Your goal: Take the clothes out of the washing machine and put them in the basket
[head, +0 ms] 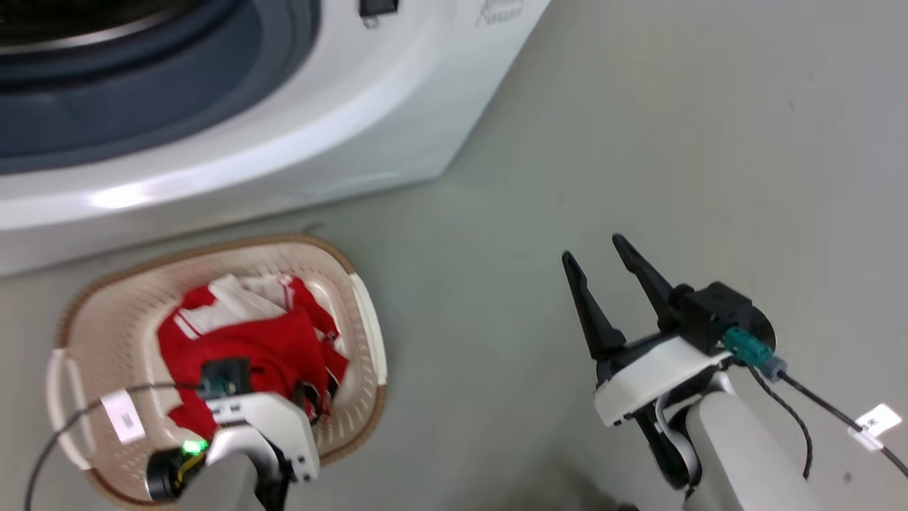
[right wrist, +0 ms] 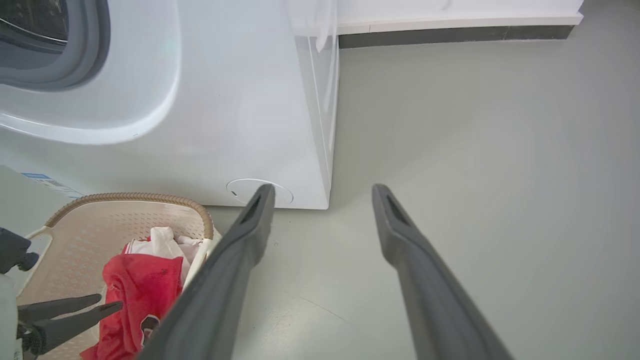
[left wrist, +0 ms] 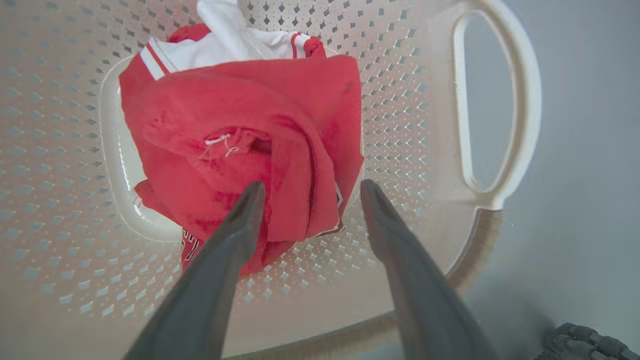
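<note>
Your left hand (left wrist: 311, 187) hangs open and empty above the red clothes (left wrist: 240, 125) heaped in the basket (left wrist: 410, 75), seemingly to release them; your right hand (head: 592, 248) idles open, empty.

Smooth pale grey floor (head: 674, 142), matte, runs from 12 round to 5 o'clock in head view, with a small dark speck (head: 792, 106) near 2 o'clock. Right wrist view: white skirting ledge (right wrist: 460, 20) over dark grey base strip (right wrist: 450, 35) at 12–1 o'clock. Faint hairline mark (right wrist: 322, 309) on floor at 6 o'clock.
</note>
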Robot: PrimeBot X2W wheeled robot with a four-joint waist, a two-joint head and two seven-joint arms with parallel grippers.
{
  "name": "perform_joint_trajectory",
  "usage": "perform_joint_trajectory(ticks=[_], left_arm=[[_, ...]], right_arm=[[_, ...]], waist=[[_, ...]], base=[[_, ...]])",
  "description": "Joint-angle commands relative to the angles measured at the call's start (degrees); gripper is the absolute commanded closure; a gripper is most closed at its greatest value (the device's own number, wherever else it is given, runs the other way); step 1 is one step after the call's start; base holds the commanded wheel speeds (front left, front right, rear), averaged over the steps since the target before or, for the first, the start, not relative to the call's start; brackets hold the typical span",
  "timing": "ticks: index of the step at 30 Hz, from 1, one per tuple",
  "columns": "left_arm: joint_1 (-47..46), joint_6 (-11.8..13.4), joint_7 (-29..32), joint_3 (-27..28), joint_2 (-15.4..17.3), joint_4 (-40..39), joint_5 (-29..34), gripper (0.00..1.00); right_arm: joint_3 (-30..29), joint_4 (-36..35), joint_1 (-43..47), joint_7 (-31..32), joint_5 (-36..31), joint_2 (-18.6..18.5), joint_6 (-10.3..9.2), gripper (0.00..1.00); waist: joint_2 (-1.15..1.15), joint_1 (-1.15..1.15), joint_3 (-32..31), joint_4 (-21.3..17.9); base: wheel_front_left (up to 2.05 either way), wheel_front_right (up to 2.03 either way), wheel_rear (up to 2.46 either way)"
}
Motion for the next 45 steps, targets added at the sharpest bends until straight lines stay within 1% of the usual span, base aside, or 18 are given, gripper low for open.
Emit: perform_joint_trajectory(ticks=[1,4,9,14,20,27,31,34,37,40,45], left_arm=[[1.57,-0.43,-0.88,-0.08,-0.47,0.26,-0.37,0.00],[4.24,-1.31,-2.33,-0.01,-2.12,0.35,-1.15,0.00],[8.27,-2.15,-3.48,0.37,-3.38,-2.01,-2.33,0.00],[13.05,-1.28,-3.47,1.17,-3.88,-12.36,-1.61,0.00],[17.13,0.00,-3.49,2.51,-4.11,-26.78,0.68,0.00],[21.65,1.50,-3.49,3.95,-4.19,-43.53,5.48,0.00],[24.29,2.25,-3.50,4.38,-3.84,-51.63,8.57,0.00],[26.43,2.75,-3.50,4.29,-3.32,-56.18,10.70,0.00],[28.40,2.74,-3.50,4.24,-2.74,-59.64,11.95,0.00],[30.21,2.74,-3.51,4.31,-2.29,-62.16,12.58,0.00],[32.98,2.92,-3.51,4.92,-2.11,-64.36,11.94,0.00]], right_arm=[[-0.46,0.62,1.42,-0.13,-0.66,-0.01,-0.04,0.00],[-1.82,1.74,2.88,-0.12,-2.29,-0.04,-0.04,0.00],[-4.16,2.98,5.85,-0.12,-4.24,-0.04,-0.04,0.00],[-6.92,2.21,8.27,0.10,-5.89,-0.04,-0.04,0.00],[-9.36,0.09,10.77,1.00,-7.00,-0.02,-0.04,0.00],[-11.05,-3.59,13.28,2.61,-8.37,-0.03,-0.04,0.00],[-12.28,-6.06,14.70,3.74,-9.23,-0.02,-0.04,0.00],[-13.06,-7.69,15.93,4.59,-9.72,-0.01,-0.04,0.00],[-13.59,-9.23,17.39,5.52,-10.02,-0.02,-0.04,0.00],[-13.88,-10.85,18.43,6.25,-10.36,-0.01,-0.04,0.00],[-13.83,-12.45,19.85,6.98,-10.34,-0.01,-0.04,0.00]], waist=[[0.00,-0.01,-6.62,3.22],[0.00,-0.01,-12.27,5.32],[0.00,-0.01,-19.80,8.12],[0.00,-0.01,-24.25,10.43],[0.00,-0.01,-27.17,12.25],[0.00,-0.01,-30.08,13.17],[0.00,-0.01,-31.73,13.52],[0.00,-0.01,-32.96,13.85],[0.00,-0.01,-34.05,14.23],[0.00,-0.01,-34.67,14.64],[0.00,-0.01,-35.42,15.22]], base=[[0.00,0.00,0.00],[0.00,0.00,0.00],[0.00,0.00,0.00],[0.00,0.00,0.00],[0.00,0.00,0.00],[0.00,0.00,0.00],[0.00,0.00,0.00],[0.00,0.00,0.00],[0.00,0.00,0.00],[0.00,0.00,0.00],[0.00,0.00,0.00]])
